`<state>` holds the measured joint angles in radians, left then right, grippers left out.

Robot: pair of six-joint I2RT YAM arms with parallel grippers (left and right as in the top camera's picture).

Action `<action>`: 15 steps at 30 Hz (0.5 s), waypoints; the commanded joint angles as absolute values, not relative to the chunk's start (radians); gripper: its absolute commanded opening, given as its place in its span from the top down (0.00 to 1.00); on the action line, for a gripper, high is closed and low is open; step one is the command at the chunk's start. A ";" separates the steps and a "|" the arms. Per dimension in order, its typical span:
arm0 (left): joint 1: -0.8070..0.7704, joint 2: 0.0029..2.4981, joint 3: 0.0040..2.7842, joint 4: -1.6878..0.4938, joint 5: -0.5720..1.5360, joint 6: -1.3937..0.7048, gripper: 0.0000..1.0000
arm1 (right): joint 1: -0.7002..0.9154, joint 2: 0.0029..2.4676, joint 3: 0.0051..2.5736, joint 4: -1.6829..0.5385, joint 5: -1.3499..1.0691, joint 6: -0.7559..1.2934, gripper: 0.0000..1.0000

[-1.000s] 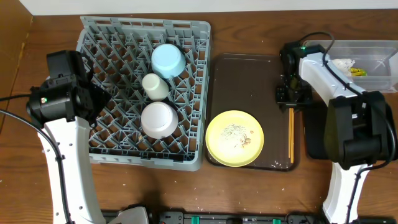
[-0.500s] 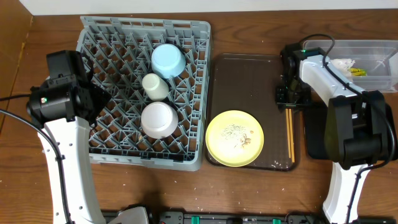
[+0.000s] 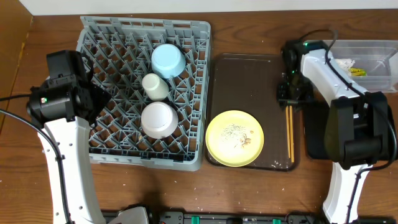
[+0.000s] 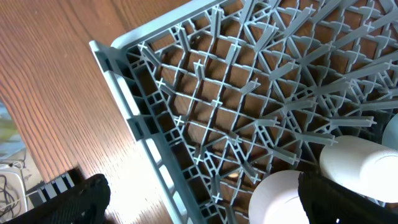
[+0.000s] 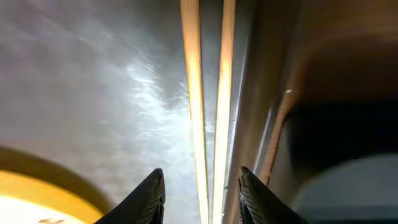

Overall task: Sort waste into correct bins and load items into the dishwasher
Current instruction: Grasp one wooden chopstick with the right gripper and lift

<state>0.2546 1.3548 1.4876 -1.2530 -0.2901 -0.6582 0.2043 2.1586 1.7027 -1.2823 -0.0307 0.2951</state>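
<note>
Two thin wooden chopsticks (image 3: 290, 134) lay side by side along the right edge of the dark brown serving tray (image 3: 249, 74), near the round yellow plate (image 3: 234, 138) dusted with pale rice-like crumbs (image 3: 235, 132). The right gripper (image 5: 202, 193) straddled their far end, its fingers partly spread and seemingly clear of the wood. The left gripper (image 4: 199, 202) hung wide apart over a corner of the large grey plastic dish rack (image 3: 143, 160). The rack held a pinkish-white bowl (image 3: 158, 119), a small white cup (image 3: 155, 86) and a light blue bowl (image 3: 168, 60). Farthest back, a crumpled white-silver wrapper (image 3: 344, 64) sat inside the clear plastic rectangular tub (image 3: 373, 46).
</note>
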 commanded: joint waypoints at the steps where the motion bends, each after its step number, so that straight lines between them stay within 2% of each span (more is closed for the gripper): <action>1: 0.260 1.352 1.504 -1.256 -0.293 -0.671 0.02 | 0.210 2.148 1.769 -1.301 -0.035 0.272 0.61; 4: 0.260 1.352 1.504 -1.256 -0.293 -0.671 0.02 | 0.216 2.149 1.769 -1.302 -0.035 0.268 0.54; 13: 0.260 1.352 1.504 -1.256 -0.293 -0.671 0.02 | 0.218 2.149 1.651 -1.198 -0.051 0.276 0.57; 15: 0.260 1.352 1.504 -1.256 -0.293 -0.671 0.02 | 0.218 2.149 1.628 -1.175 -0.066 0.276 0.61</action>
<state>0.2546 1.3548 1.4876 -1.2530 -0.2901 -0.6582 0.2089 2.1586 1.6653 -1.1984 -0.0376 0.2779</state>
